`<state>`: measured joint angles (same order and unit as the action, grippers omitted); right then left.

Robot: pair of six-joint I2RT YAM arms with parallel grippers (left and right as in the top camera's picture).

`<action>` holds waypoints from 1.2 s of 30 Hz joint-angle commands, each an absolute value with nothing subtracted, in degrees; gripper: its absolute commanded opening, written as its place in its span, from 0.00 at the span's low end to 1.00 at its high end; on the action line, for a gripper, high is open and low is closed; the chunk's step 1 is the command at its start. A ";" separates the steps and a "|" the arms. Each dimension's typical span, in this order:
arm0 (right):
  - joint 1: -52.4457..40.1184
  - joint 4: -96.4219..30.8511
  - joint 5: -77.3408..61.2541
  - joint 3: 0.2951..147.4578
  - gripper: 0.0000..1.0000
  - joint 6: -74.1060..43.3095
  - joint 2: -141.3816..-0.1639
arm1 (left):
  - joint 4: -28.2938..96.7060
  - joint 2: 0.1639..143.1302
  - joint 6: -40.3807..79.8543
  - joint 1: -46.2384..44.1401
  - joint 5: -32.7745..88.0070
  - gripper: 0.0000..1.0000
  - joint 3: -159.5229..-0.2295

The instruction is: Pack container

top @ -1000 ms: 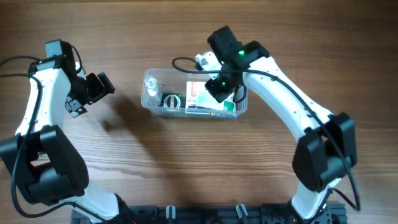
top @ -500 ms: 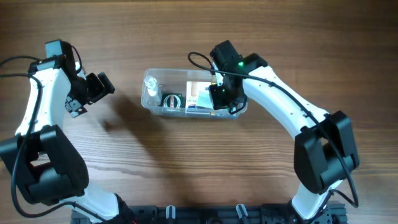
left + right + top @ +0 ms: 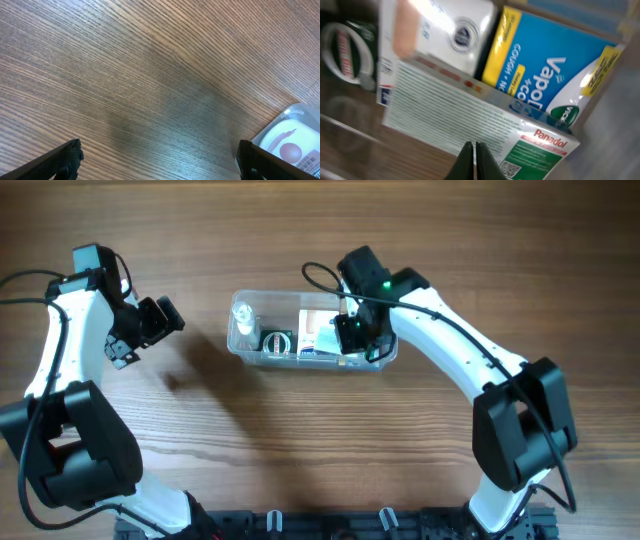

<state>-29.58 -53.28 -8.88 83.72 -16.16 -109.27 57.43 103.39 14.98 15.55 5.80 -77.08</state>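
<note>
container (image 3: 236, 346) mid-table, bottle (image 3: 243, 314) at its 9 o'clock end | right gripper (image 3: 473, 146): jaws together, over Panadol box (image 3: 470, 110) at 3 o'clock end | left gripper (image 3: 158, 320): jaws apart, 9 o'clock of container, above table (image 3: 300, 440)
</note>
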 commanded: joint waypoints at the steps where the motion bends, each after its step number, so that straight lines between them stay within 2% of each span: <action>1: -29.54 -54.43 -9.02 90.76 0.04 -12.91 -106.24 | 57.43 101.93 15.49 15.66 5.67 1.00 -76.71; 5: -28.99 -54.76 -8.54 95.22 0.06 -11.57 -98.10 | 57.43 101.93 15.49 15.66 5.67 1.00 -76.71; 10: -28.97 -56.64 -4.38 95.20 0.33 -10.39 -80.18 | 57.43 101.93 15.49 15.66 5.67 1.00 -76.73; 11: -28.97 -57.54 -3.68 95.20 0.40 -10.37 -76.79 | 57.43 101.93 15.49 15.66 5.67 1.00 -76.71; 13: -28.97 -59.44 -2.26 95.20 0.67 -10.41 -68.88 | 57.43 101.93 15.49 15.66 5.67 1.00 -76.71; 15: -28.97 -61.93 -1.45 95.20 0.87 -10.48 -61.84 | 57.43 101.93 15.49 15.66 5.67 1.00 -76.71; 16: -28.97 -63.51 -1.26 95.20 0.99 -10.50 -58.92 | 57.43 101.93 15.49 15.66 5.67 1.00 -76.73; 24: -28.97 -74.81 -1.30 95.20 1.00 -10.70 -43.53 | 57.45 101.93 15.49 15.66 5.67 1.00 -76.71; 31: -28.97 -82.74 0.16 95.18 1.00 -10.48 -41.85 | 57.43 101.93 15.49 15.66 5.67 1.00 -76.71; 36: -28.82 -79.77 3.27 91.55 1.00 -10.46 -41.47 | 57.43 101.93 15.49 15.66 5.67 1.00 -76.73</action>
